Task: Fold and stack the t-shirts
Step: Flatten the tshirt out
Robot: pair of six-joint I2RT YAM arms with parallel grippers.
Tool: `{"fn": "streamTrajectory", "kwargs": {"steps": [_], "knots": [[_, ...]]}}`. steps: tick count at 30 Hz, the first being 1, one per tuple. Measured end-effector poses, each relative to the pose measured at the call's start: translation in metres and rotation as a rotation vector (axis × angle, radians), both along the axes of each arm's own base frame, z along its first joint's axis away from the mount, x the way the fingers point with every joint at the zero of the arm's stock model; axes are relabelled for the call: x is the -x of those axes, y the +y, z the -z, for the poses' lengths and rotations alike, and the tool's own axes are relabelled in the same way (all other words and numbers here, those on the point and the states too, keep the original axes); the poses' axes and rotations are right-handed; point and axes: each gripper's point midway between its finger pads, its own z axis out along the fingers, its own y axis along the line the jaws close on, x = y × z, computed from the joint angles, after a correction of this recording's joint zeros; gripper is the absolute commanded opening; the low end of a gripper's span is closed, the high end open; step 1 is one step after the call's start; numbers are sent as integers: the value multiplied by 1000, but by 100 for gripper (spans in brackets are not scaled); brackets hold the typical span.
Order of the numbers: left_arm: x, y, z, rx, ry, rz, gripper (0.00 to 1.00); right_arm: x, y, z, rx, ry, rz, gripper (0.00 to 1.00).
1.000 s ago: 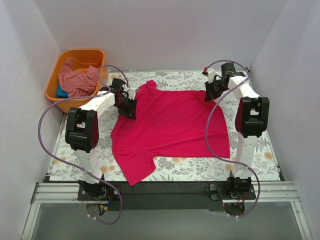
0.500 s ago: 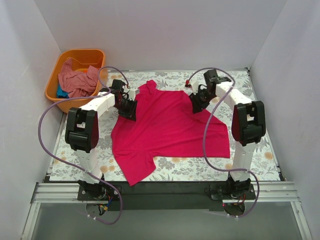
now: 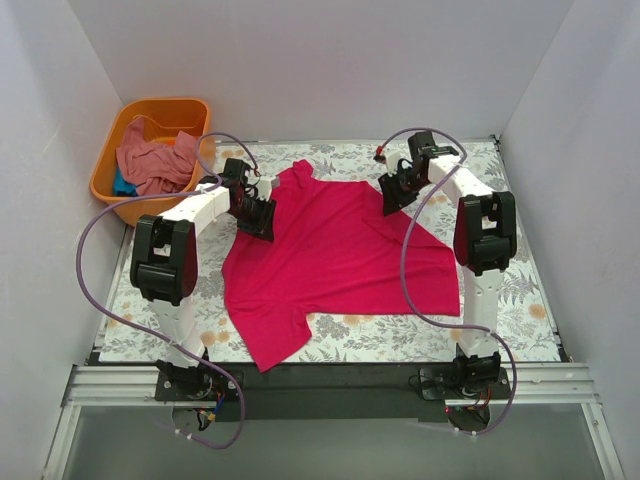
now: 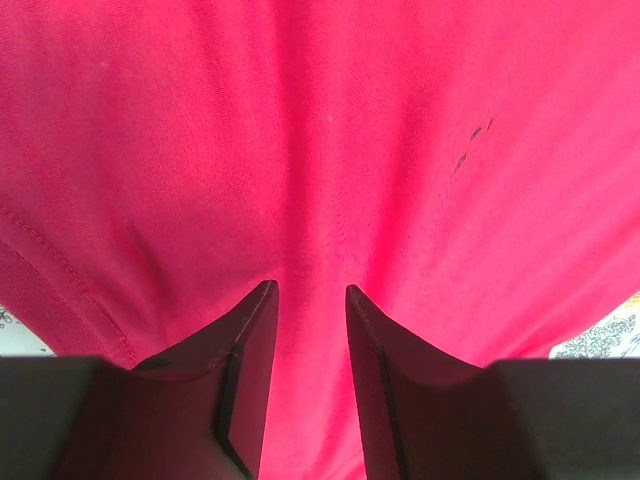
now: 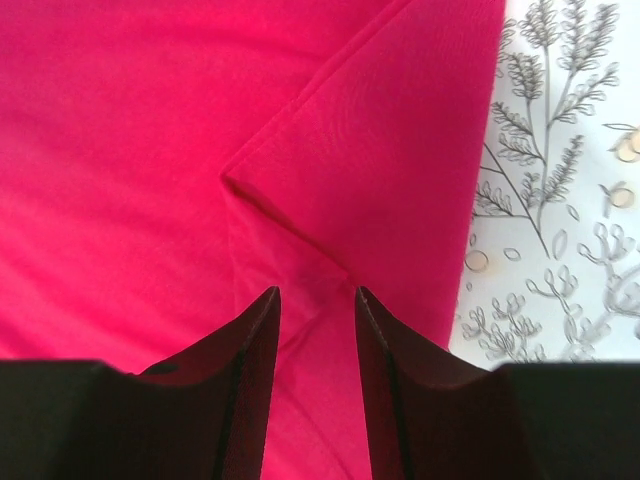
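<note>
A crimson-pink t-shirt point(image 3: 335, 260) lies spread on the floral table cloth; it fills the left wrist view point(image 4: 330, 140). My left gripper point(image 3: 258, 215) is down on its far left part near the collar. Its jaws point(image 4: 312, 290) stand a little apart, open, with flat cloth showing between them. My right gripper point(image 3: 393, 193) hovers over the shirt's far right edge, open point(image 5: 318, 292), above a folded-over flap of the shirt point(image 5: 400, 180). A salmon-pink t-shirt point(image 3: 152, 160) and a bit of a teal one point(image 3: 122, 185) lie in the tub.
The orange tub point(image 3: 195, 112) stands at the far left corner, beside the left arm. The floral table cloth point(image 3: 500, 300) shows to the right of the shirt, also in the right wrist view point(image 5: 570, 200). White walls close in three sides.
The right arm swung left from the far right corner onto the shirt's far right edge, and its jaws opened. The left arm stayed where it was; the shirt's far right corner is now folded inward.
</note>
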Motion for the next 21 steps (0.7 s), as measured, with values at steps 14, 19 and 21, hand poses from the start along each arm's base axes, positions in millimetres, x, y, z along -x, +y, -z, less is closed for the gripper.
{"fn": "streamTrajectory", "kwargs": {"steps": [14, 19, 21], "knots": [[-5, -1, -3, 2, -15, 2, 34, 0, 6, 16, 15, 39, -8, 45], [-5, -1, -3, 1, -16, 4, 35, 0, 7, 19, 19, 44, -12, 45], [-5, -1, -3, 0, -18, 6, 35, 1, 8, 20, 20, 46, -15, 45]]}}
